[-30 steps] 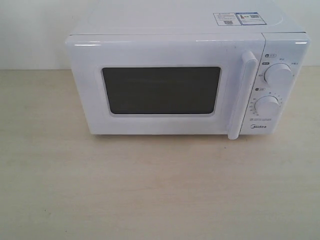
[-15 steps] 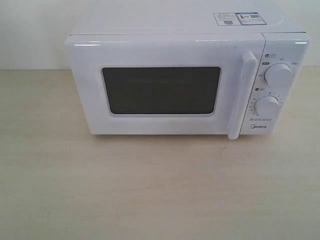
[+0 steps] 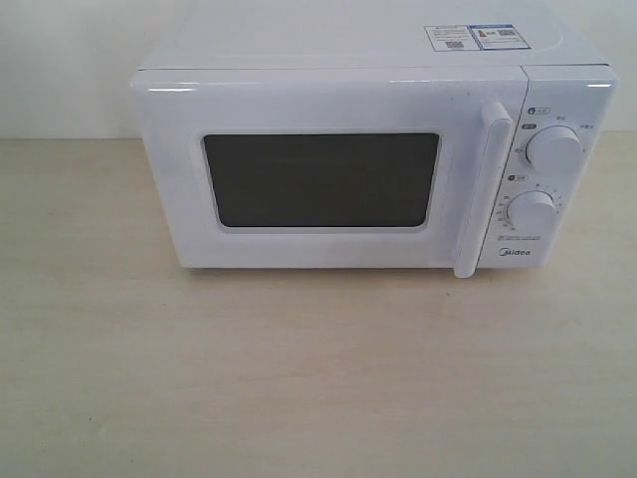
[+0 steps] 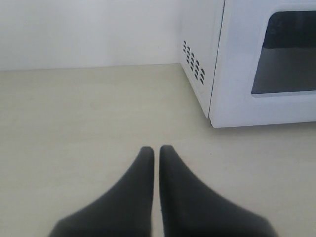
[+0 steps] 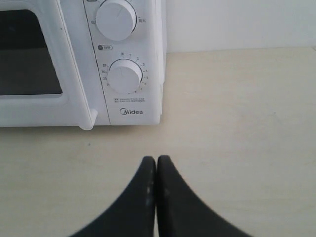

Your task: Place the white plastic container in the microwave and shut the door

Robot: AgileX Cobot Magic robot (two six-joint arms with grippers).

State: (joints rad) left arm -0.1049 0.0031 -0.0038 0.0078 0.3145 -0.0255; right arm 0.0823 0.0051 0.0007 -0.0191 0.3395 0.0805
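Observation:
The white microwave [image 3: 557,95] stands at the back of the table, its door [image 3: 318,105] shut, with a dark window and a vertical bar handle [image 3: 483,189]. The white plastic container is out of view. Neither gripper shows in the exterior view. In the left wrist view my left gripper [image 4: 156,148] is shut and empty, low over the table, off the microwave's [image 4: 237,74] vented side corner. In the right wrist view my right gripper [image 5: 156,159] is shut and empty, in front of the microwave's [image 5: 148,59] dial panel.
Two round white dials [image 3: 554,149] [image 3: 531,212] sit right of the handle. Stickers [image 3: 476,37] lie on the microwave's top. The pale wooden table [image 3: 299,378] stretches in front, and a white wall [image 3: 60,60] stands behind.

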